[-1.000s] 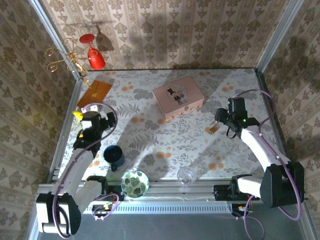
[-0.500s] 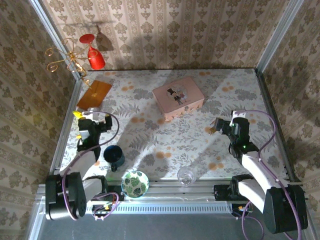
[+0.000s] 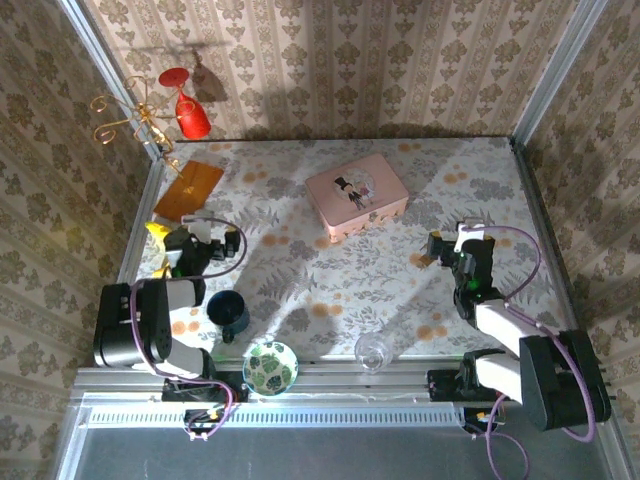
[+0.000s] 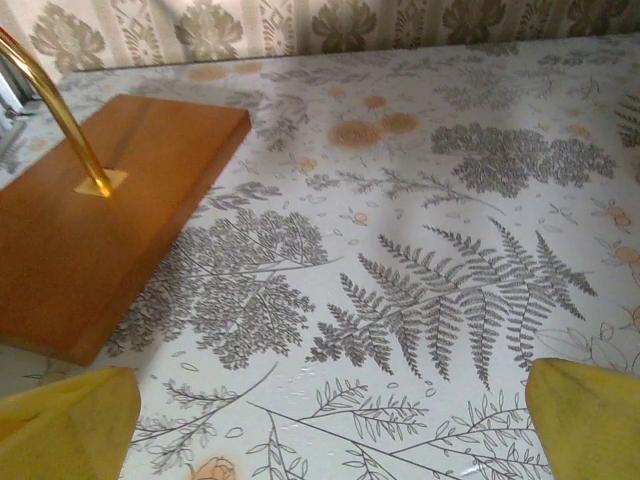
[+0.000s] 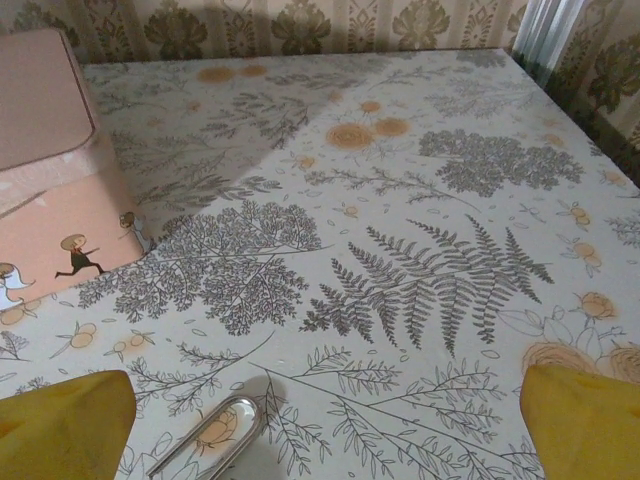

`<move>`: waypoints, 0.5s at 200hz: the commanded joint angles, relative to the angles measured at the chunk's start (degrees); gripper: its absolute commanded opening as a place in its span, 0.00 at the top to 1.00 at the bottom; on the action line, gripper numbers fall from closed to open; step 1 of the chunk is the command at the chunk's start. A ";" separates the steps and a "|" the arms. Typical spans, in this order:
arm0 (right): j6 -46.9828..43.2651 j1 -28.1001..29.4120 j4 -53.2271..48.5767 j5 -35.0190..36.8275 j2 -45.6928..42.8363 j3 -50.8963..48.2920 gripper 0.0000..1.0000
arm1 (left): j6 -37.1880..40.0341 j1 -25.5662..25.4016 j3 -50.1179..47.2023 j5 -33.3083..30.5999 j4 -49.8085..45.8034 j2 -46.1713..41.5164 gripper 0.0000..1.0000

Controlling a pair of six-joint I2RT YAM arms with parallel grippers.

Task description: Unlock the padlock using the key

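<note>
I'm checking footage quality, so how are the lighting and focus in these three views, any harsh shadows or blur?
Top external: hard light, long dark arm shadows across the tablecloth, red glass shadowed onto the wall. Left wrist: cloth sharp, yellow fingertips soft at the corners. Right wrist: shade beside the pink box, fingertips equally blurred.

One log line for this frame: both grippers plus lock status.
left gripper: open, empty | right gripper: open, empty | padlock: on table between right gripper's fingers, not gripped
</note>
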 commanded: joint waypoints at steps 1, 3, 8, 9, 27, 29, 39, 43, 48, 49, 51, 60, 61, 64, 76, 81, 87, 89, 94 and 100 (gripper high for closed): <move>-1.64 -0.30 9.82 -0.02 3.22 0.13 0.00 | 1.24 0.34 2.02 2.37 1.82 1.69 0.00; -1.69 -0.30 10.36 -0.14 3.63 0.17 0.00 | 1.28 0.34 2.32 2.29 1.50 1.81 0.00; -1.83 -0.30 11.50 -0.22 4.53 0.30 0.00 | 1.39 0.22 2.57 2.19 0.85 1.74 0.00; -1.86 -0.30 11.75 -0.21 4.77 0.33 0.00 | 1.45 0.19 2.55 2.18 0.76 1.71 0.00; -1.28 -0.59 14.53 -1.39 8.20 1.30 0.00 | 1.48 0.16 2.54 2.17 0.69 1.73 0.00; -1.27 -0.64 15.01 -1.71 8.74 1.38 0.00 | 1.47 0.16 2.54 2.13 0.78 1.71 0.00; -0.91 -0.74 18.71 -2.51 12.16 1.41 0.00 | 1.41 0.16 2.54 2.09 0.78 1.72 0.00; -0.98 -0.69 20.25 -2.73 14.17 1.41 0.00 | 1.50 0.09 2.62 1.94 0.68 1.76 0.00; -0.96 -0.65 21.78 -2.98 16.08 1.61 0.00 | 1.51 0.03 2.63 1.75 0.71 1.70 0.00; -0.94 -0.70 22.08 -2.96 16.52 1.64 0.00 | 1.55 0.05 2.63 1.74 0.69 1.68 0.00; -0.92 -0.73 22.61 -2.93 17.33 1.77 0.00 | 1.53 0.04 2.63 1.69 0.67 1.67 0.00; -1.10 -0.74 25.77 -2.89 21.19 2.31 0.00 | 1.54 -0.62 2.41 -0.56 0.84 1.90 0.00; -1.18 -0.74 26.14 -2.82 21.58 2.39 0.00 | 1.48 -0.76 2.34 -1.13 0.97 2.01 0.00; -1.26 -0.66 26.41 -2.80 22.20 2.64 0.00 | 1.23 -1.21 2.10 -3.12 1.31 2.31 0.00; -0.27 -0.80 18.25 -2.35 20.04 4.82 0.00 | 0.53 -2.83 0.67 -11.29 6.39 4.04 0.00; 0.49 -1.06 17.77 -1.29 20.31 5.45 0.00 | -0.14 -2.89 0.52 -12.10 4.16 2.87 0.00; 1.58 -1.38 18.03 1.02 21.23 6.04 0.00 | -0.42 -2.91 0.08 -13.21 5.26 3.09 0.00; 1.82 -1.49 17.48 1.27 21.27 6.30 0.00 | -0.37 -2.87 -0.10 -13.65 6.27 3.43 0.00; 1.85 -1.42 15.42 1.61 20.79 6.80 0.00 | -0.33 -2.92 -0.26 -14.53 8.21 4.09 0.00; 1.85 -1.27 14.82 1.89 20.66 7.20 0.00 | -0.79 -2.85 -0.20 -14.97 6.72 3.48 0.00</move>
